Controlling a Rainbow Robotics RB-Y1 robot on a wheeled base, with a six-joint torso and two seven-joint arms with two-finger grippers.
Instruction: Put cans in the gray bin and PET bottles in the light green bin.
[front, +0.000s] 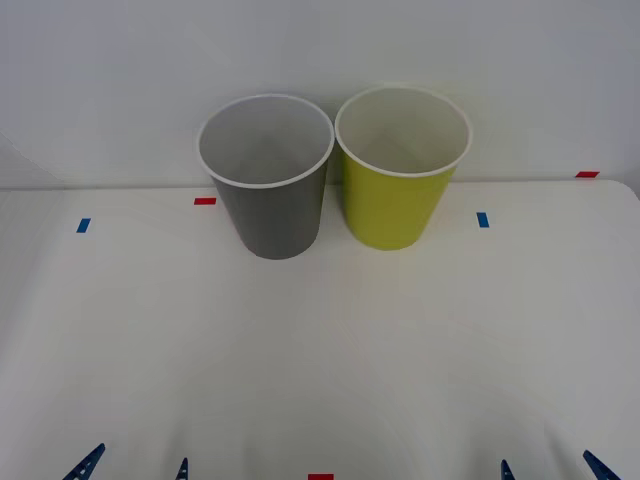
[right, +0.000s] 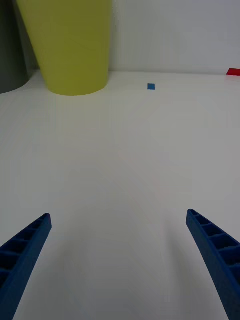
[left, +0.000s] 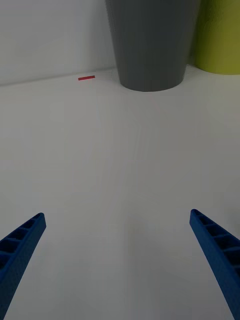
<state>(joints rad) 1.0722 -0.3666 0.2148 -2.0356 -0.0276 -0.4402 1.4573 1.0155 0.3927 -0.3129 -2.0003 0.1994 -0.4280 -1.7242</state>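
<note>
The gray bin (front: 272, 205) stands upright at the back middle of the white table, its pale inside showing nothing in it. Right beside it on the right stands the light green bin (front: 398, 195), nearly touching. The gray bin (left: 150, 45) rises ahead of my left gripper (left: 117, 227), and the light green bin (right: 72, 45) ahead of my right gripper (right: 119, 225). Both grippers are open with nothing between their blue fingers. At the table's front edge sit the left gripper (front: 135, 467) and the right gripper (front: 552, 468), far from the bins. Cans and PET bottles are out of view.
Small tape marks lie on the table (front: 320, 350): a red mark (front: 205, 201) and a blue mark (front: 83, 225) at the left, a blue mark (front: 483, 219) and a red mark (front: 587, 174) at the right. A white wall stands behind the bins.
</note>
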